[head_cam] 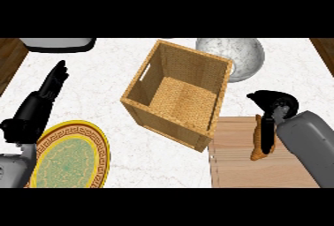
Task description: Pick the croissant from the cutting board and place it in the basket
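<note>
While the croissant (261, 140) shows as a long orange-brown shape above the cutting board (241, 163), its long axis runs almost up and down in the head view, near the board's middle. It lies directly at the right hand (274, 104), on the hand's left side, and the black fingers seem to curl against its upper end, but I judge that the hand is not holding it yet; whether it is lifted from the wood at all I cannot tell. The right hand is clearly the nearer one. The basket (179, 99) stands to the left of the croissant and a little further from the robot, touching or overlapping the board's upper left corner, so the coming move should go leftward and over the near wall. The basket is tilted in the view, its opening is visible, and nothing lies in it. Behind the basket there is a grey marbled bowl (238, 57). Far at the left, the left hand (52, 86) rests with straight fingers, beside a yellow patterned plate (70, 158) which carries nothing.
</note>
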Robot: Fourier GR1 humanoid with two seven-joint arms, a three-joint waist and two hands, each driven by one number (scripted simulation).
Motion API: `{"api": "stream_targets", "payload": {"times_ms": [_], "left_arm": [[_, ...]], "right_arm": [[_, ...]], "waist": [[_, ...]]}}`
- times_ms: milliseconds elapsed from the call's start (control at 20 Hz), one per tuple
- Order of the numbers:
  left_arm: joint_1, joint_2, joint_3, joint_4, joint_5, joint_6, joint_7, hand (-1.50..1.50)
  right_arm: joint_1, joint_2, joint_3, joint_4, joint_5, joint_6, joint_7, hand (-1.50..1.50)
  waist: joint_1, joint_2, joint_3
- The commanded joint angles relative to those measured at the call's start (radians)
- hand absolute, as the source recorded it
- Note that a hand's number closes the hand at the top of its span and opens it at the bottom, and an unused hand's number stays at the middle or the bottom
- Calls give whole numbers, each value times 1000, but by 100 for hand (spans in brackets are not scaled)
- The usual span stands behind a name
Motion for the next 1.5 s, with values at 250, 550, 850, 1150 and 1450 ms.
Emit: {"api": "stream_targets", "payload": {"times_ms": [250,550,850,1150,1450], "left_arm": [[30,-45,52,-28,-41,-46,5,0],[-40,-11,121,12,-31,-134,38,0],[44,-108,100,-29,-115,-101,-16,0],[19,-118,126,-50,-120,-145,39,0],[-18,-140,164,-28,-134,-171,47,0]], "right_arm": [[60,35,-36,33,204,-22,-96,-150],[77,99,-99,57,251,-40,-111,-150],[135,97,-146,30,327,-1,-175,-150],[166,110,-172,102,408,-56,-242,-150],[213,129,-215,30,440,-12,-232,-150]], "waist": [[6,1,0],[5,2,0],[4,1,0],[5,2,0],[3,1,0]]}}
